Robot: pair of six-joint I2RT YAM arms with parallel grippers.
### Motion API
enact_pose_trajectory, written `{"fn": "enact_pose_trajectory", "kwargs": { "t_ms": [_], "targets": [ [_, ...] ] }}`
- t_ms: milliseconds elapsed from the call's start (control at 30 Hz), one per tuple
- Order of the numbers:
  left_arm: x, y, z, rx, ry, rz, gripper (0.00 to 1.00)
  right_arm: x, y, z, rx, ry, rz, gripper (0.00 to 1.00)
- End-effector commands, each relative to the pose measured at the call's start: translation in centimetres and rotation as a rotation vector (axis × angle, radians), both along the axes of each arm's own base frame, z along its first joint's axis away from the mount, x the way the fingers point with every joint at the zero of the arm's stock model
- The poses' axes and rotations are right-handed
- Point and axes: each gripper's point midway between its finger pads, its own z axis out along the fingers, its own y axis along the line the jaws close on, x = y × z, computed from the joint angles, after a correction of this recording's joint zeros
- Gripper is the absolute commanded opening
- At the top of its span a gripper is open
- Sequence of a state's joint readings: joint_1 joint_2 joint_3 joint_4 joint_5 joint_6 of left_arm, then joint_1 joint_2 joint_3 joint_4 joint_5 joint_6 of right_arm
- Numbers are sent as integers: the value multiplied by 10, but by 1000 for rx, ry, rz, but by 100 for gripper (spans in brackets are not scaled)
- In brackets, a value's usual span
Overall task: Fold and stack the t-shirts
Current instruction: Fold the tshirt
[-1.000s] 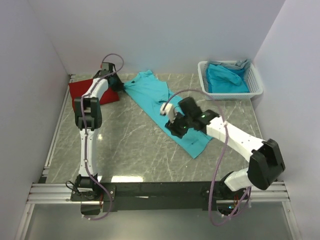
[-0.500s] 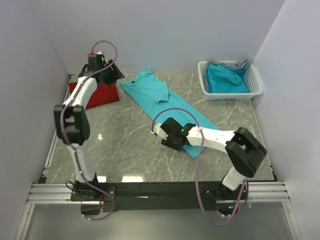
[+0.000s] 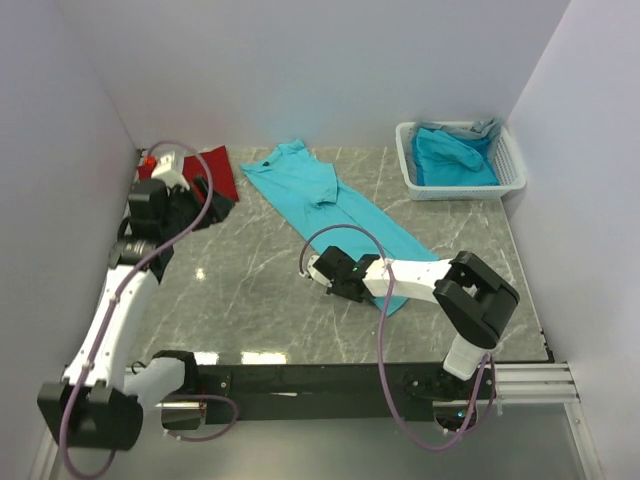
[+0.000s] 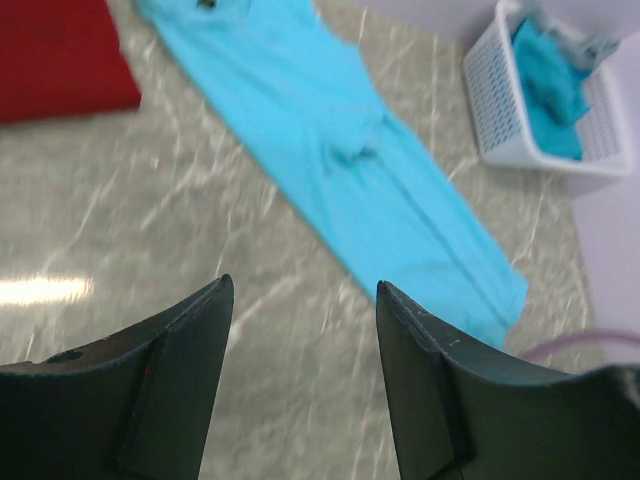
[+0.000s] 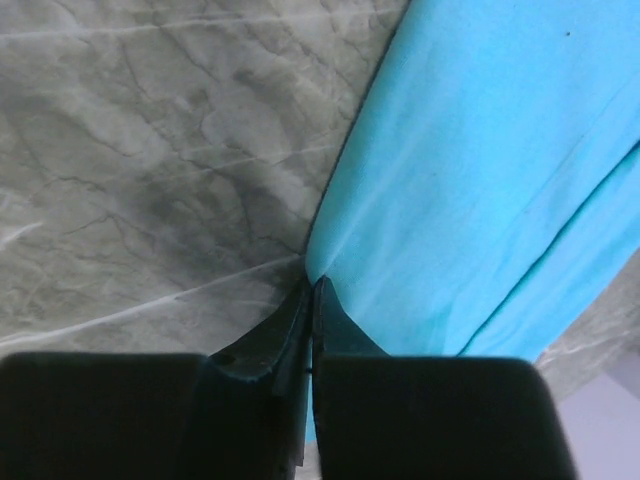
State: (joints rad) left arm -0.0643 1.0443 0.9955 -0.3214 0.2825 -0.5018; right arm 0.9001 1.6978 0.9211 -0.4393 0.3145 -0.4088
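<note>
A turquoise t-shirt lies flat and stretched diagonally across the marble table, from the back centre down to the right. My right gripper is low on the table, shut on that shirt's near left edge. The jaws pinch a small peak of cloth. A folded red t-shirt sits at the back left. My left gripper hovers near it, open and empty. Its view looks down on the red t-shirt and the turquoise one between spread fingers.
A white slatted basket stands at the back right with more turquoise cloth in it, also in the left wrist view as the basket. White walls close in the left, back and right sides. A black rail runs along the near edge.
The left gripper opened and drew back from the back-left corner toward the near left. The right gripper dropped to the shirt's near left edge and shut on it.
</note>
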Motion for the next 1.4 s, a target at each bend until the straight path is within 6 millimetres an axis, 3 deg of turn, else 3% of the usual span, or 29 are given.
{"fn": "enact_pose_trajectory", "kwargs": {
  "t_ms": [0, 33, 67, 133, 233, 267, 400, 500, 667, 767, 800, 867, 900, 1033, 1067, 1100, 1167, 1267, 1300, 1367],
  "targets": [
    [-28, 3, -19, 41, 12, -18, 65, -10, -13, -18, -73, 42, -16, 1],
    [-38, 5, -11, 42, -23, -12, 65, -11, -10, -18, -65, 49, -7, 0],
    [-44, 6, -21, 46, -12, -7, 65, -12, -10, -17, -63, 58, 2, 0],
    [-57, 10, -18, 64, -51, 3, 65, -18, 0, -10, -22, 84, 37, 0],
    [-68, 15, -27, 94, -67, 10, 67, -41, 31, 0, 76, 172, 163, 0],
    [-70, 18, -33, 102, -58, 24, 68, -55, 45, 3, 100, 205, 227, 0],
    [-71, 24, -24, 112, -86, 61, 69, -80, 96, 20, 178, 254, 366, 0],
    [-73, 26, -22, 115, -92, 73, 69, -101, 123, 16, 166, 308, 432, 0],
    [-75, 28, -19, 114, -110, 85, 69, -125, 154, 16, 182, 386, 474, 0],
    [-76, 28, -17, 113, -120, 84, 69, -132, 168, 31, 215, 434, 504, 7],
    [-76, 28, -16, 114, -123, 84, 70, -130, 174, 40, 232, 425, 517, 19],
    [-76, 28, -15, 114, -126, 86, 70, -121, 174, 61, 262, 397, 528, 26],
    [-76, 28, -14, 115, -132, 82, 73, -113, 176, 80, 306, 366, 529, 33],
    [-73, 25, -12, 120, -145, 60, 81, -60, 163, 129, 440, 307, 437, 41],
    [-72, 22, -13, 113, -146, 46, 86, -32, 150, 138, 495, 304, 368, 42],
    [-68, 19, -18, 97, -126, 36, 97, -17, 146, 149, 537, 287, 347, 43],
    [-63, 12, -15, 79, -127, -1, 97, 20, 124, 157, 602, 271, 258, 48],
    [-55, 2, -19, 59, -96, -52, 97, 49, 119, 165, 702, 285, 191, 51],
    [-53, 0, -22, 58, -84, -65, 96, 72, 110, 162, 734, 281, 122, 53],
    [-52, -3, -26, 58, -73, -86, 96, 97, 104, 161, 802, 308, 13, 54]
  ]
}}
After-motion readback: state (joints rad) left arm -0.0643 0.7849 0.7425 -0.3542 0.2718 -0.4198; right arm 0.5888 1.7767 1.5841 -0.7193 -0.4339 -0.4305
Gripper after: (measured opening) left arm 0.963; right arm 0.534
